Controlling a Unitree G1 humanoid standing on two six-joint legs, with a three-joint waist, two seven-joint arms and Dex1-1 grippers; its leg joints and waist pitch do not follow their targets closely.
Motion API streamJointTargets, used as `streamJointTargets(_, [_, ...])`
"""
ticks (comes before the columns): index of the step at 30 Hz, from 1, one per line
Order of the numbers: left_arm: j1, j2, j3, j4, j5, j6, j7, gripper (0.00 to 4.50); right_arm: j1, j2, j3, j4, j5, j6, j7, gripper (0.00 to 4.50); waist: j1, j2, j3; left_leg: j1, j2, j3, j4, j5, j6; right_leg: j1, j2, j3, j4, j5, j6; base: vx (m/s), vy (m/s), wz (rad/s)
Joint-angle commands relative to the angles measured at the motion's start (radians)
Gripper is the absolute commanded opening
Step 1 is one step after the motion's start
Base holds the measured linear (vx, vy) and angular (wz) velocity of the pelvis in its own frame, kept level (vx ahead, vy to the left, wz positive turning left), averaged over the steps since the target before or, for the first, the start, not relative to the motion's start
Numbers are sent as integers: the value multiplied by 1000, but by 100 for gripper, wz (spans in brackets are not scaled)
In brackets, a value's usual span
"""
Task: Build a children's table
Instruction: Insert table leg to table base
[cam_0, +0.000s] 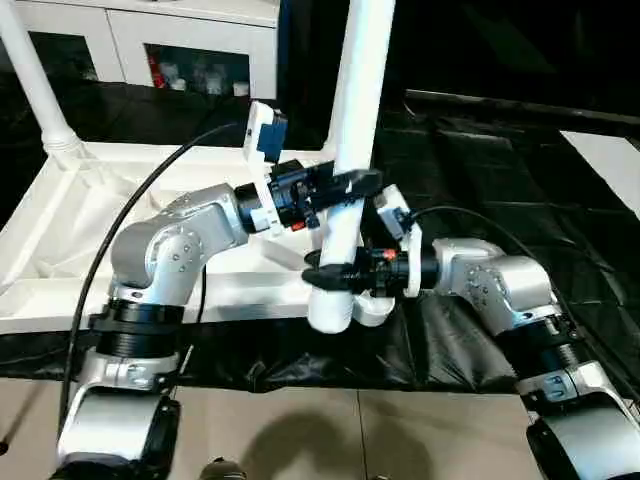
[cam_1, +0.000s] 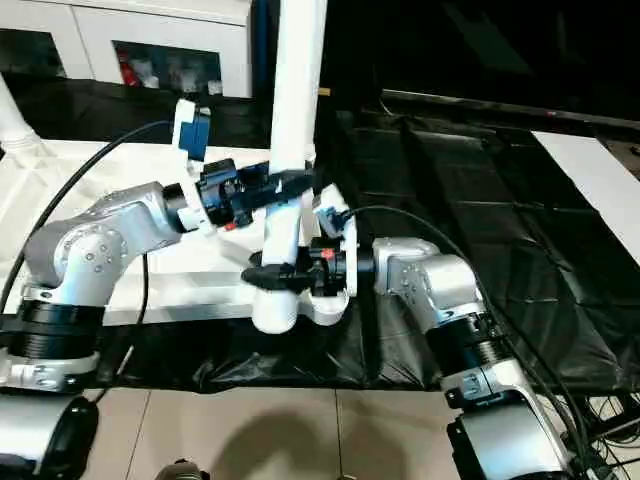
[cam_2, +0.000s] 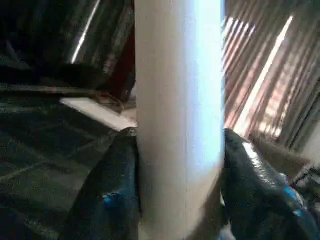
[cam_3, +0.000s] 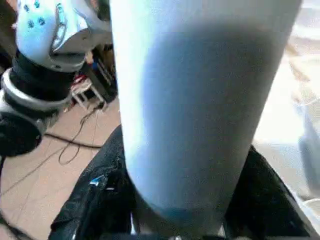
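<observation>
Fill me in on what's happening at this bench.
A humanoid robot is putting together a white children's table. Both grippers grip one leg, held nearly upright: the left gripper higher up, the right gripper near its lower end, black fingers on either side of the tube. That end is in the air by the near corner of the upturned top. Another leg already stands at a far corner.

White leg (cam_0: 352, 120) upright in the air by tabletop's (cam_0: 60, 230) near corner, second leg (cam_0: 35, 85) standing
</observation>
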Motion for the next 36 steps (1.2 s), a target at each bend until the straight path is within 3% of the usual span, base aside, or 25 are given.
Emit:
streamJointTargets(1, [-38, -27, 29, -15, -41, -45, 9, 279, 17, 0, -32, -13, 17, -21, -20, 190, -1, 10, -82, 4, -17, 26, -62, -171, -16, 63, -46, 42, -71, -168, -180, 0, 0, 0])
streamJointTargets(3, [-62, -76, 92, 0, -60, -130, 65, 288, 28, 27, -66, -16, 21, -54, -73, 190, -2, 13, -81, 4, -17, 25, -62, -168, -13, 63, -46, 42, -70, -155, -185, 0, 0, 0])
streamJointTargets(6, [-76, -86, 117, 11, -60, -173, 81, 291, 38, 44, -91, -13, 14, -83, -127, 190, -2, 11, -81, 6, -18, 26, -62, -174, -18, 62, -46, 41, -73, -176, -178, 0, 0, 0])
streamJointTargets(7, [-78, -70, 116, 26, -24, -215, 79, 291, 49, 55, -106, -7, -7, -132, -176, 190, -4, 10, -79, 4, -18, 26, -64, -178, -19, 61, -45, 41, -75, -191, -167, 0, 0, 0])
streamJointTargets(10, [-78, -70, 116, 26, -24, -215, 79, 291, 49, 55, -106, -7, -7, -132, -176, 190, -5, 12, -80, 6, -18, 26, -64, -175, -18, 61, -43, 42, -75, -206, -149, 0, 0, 0])
streamJointTargets(14, [-78, -70, 116, 26, -24, -215, 79, 291, 49, 55, -106, -7, -7, -132, -176, 190, -5, 12, -81, 6, -17, 26, -64, -171, -15, 61, -43, 41, -72, -181, -159, 0, 0, 0])
streamJointTargets(15, [-72, -49, 98, 36, 15, -236, 69, 291, 54, 59, -116, -6, -22, -154, -210, 190, -5, 14, -81, 6, -17, 26, -64, -169, -14, 62, -43, 42, -71, -172, -164, 0, 0, 0])
streamJointTargets(16, [20, 128, -144, 92, 251, -366, -122, 291, 81, 48, -162, -4, -92, -240, -363, 190, -1, 13, -78, 6, -19, 20, -70, -166, -7, 57, -47, 39, -87, -215, -128, 0, 0, 0])
streamJointTargets(17, [33, 153, -179, 101, 284, -383, -150, 291, 85, 46, -170, -4, -100, -251, -384, 189, -1, 28, -75, 11, -19, 18, -74, -184, -14, 52, -46, 39, -88, -268, -99, 0, 0, 0])
streamJointTargets(18, [64, 211, -263, 123, 359, -422, -218, 291, 95, 43, -187, -5, -119, -273, -432, 189, -13, 21, -74, 9, -21, 21, -77, -195, -30, 53, -42, 42, -88, -301, -69, 0, 0, 0])
streamJointTargets(19, [83, 242, -320, 153, 407, -455, -271, 291, 105, 40, -199, -9, -134, -283, -464, 189, -13, 24, -76, 17, -21, 24, -75, -191, -42, 50, -43, 48, -86, -297, -67, 0, 0, 0])
streamJointTargets(20, [87, 248, -340, 175, 422, -465, -291, 291, 111, 38, -200, -11, -141, -288, -473, 189, -13, 24, -76, 17, -21, 24, -75, -191, -42, 50, -43, 48, -86, -297, -67, 0, 0, 0])
streamJointTargets(21, [89, 250, -352, 194, 434, -478, -307, 291, 116, 37, -201, -12, -147, -294, -480, 189, -15, 44, -85, 15, -22, 24, -72, -171, -53, 56, -40, 52, -72, -208, -102, 0, 0, 0])
streamJointTargets(22, [90, 250, -358, 206, 441, -486, -316, 291, 119, 37, -201, -13, -151, -299, -484, 189, -16, 40, -89, 12, -20, 24, -71, -149, -51, 58, -39, 50, -64, -124, -135, 0, 0, 0])
streamJointTargets(23, [89, 250, -370, 240, 463, -511, -316, 291, 126, 36, -203, -15, -157, -307, -495, 189, -16, 49, -89, 13, -20, 24, -70, -153, -51, 58, -38, 49, -61, -100, -152, 0, 0, 0])
streamJointTargets(25, [88, 248, -381, 284, 484, -537, -314, 291, 135, 33, -206, -21, -161, -313, -507, 189, -19, 42, -86, 10, -22, 24, -70, -185, -45, 61, -39, 47, -63, -92, -179, 0, 0, 0])
streamJointTargets(29, [85, 254, -406, 357, 519, -613, -324, 291, 158, 38, -195, -40, -174, -352, -532, 189, -27, 42, -83, 8, -25, 26, -69, -220, -29, 63, -40, 50, -71, -169, -172, 0, 0, 0])
streamJointTargets(30, [86, 258, -417, 374, 530, -632, -345, 291, 165, 40, -191, -49, -182, -359, -535, 189, -27, 44, -81, 6, -25, 27, -71, -223, -26, 61, -42, 50, -78, -228, -151, 0, 0, 0])
streamJointTargets(33, [88, 266, -441, 404, 566, -657, -375, 291, 178, 46, -182, -67, -191, -364, -535, 189, -30, 41, -82, 7, -23, 27, -71, -218, -23, 58, -40, 53, -78, -231, -147, 0, 0, 0])
streamJointTargets(36, [90, 274, -457, 414, 590, -662, -381, 291, 183, 50, -179, -74, -192, -364, -534, 189, -30, 47, -81, 12, -20, 26, -72, -227, -20, 54, -41, 54, -76, -213, -160, 0, 0, 0])
